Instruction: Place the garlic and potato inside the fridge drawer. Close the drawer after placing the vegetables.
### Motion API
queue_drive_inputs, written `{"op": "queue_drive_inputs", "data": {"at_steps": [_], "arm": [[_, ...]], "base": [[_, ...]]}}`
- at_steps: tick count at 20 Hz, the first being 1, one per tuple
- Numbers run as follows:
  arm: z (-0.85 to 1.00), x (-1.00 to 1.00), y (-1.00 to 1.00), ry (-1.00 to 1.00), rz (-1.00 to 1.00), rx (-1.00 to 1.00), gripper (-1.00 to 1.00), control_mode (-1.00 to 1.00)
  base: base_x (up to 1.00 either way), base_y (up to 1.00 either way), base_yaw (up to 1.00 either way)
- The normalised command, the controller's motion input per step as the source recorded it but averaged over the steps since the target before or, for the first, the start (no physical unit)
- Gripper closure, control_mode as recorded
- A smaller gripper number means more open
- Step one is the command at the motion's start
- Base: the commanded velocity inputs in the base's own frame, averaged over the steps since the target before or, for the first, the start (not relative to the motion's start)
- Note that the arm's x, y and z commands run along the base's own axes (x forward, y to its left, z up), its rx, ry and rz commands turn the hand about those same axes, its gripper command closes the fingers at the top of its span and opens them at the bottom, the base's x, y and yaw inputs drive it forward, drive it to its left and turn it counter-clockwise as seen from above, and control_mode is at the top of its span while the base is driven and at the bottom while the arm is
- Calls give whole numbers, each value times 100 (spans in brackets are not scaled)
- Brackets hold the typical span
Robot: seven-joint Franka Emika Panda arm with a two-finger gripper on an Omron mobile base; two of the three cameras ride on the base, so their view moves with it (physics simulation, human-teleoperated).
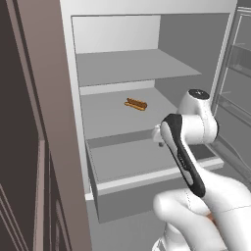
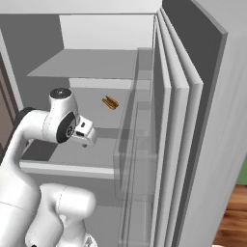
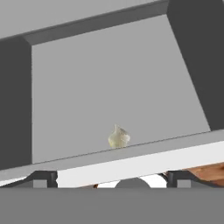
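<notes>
Rising at the bottom of the hand view, the two dark fingers (image 3: 111, 180) stand wide apart with nothing between them, clearly released. Just beyond them runs the pale front rim of the fridge drawer (image 3: 144, 159), pulled out and open. The garlic (image 3: 118, 137) lies on the drawer's floor, close behind that front rim and near its middle, well apart from both dark side walls. Most of the drawer floor around the garlic is bare grey, with open room toward the back wall and to either side.

From the base views, the arm's hand (image 2: 85, 132) hangs over the drawer (image 1: 147, 182), whose front edge juts out past the shelves above it. On the shelf (image 1: 112, 117) directly above the drawer lies an elongated orange-brown item (image 1: 136, 104), toward the back and clear of the shelf's edges. A higher shelf (image 1: 132, 66) sits above that. The fridge door (image 2: 183, 144) stands swung open to the right of the drawer, showing layered clear panels. No writing or labels can be read anywhere. A strip of wooden floor (image 3: 205, 171) shows below the drawer's front.
</notes>
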Motion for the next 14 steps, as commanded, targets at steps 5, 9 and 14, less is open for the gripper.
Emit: {"op": "queue_drive_inputs", "data": {"at_steps": [5,9,14], "arm": [[-7,-12,0,0,0,0,-100,-100],[-16,0,0,6,0,-1,-100,-100],[-9,-3,1,6,0,-1,-100,100]], "base": [[0,0,0],[0,0,0],[-13,-3,0]]}}
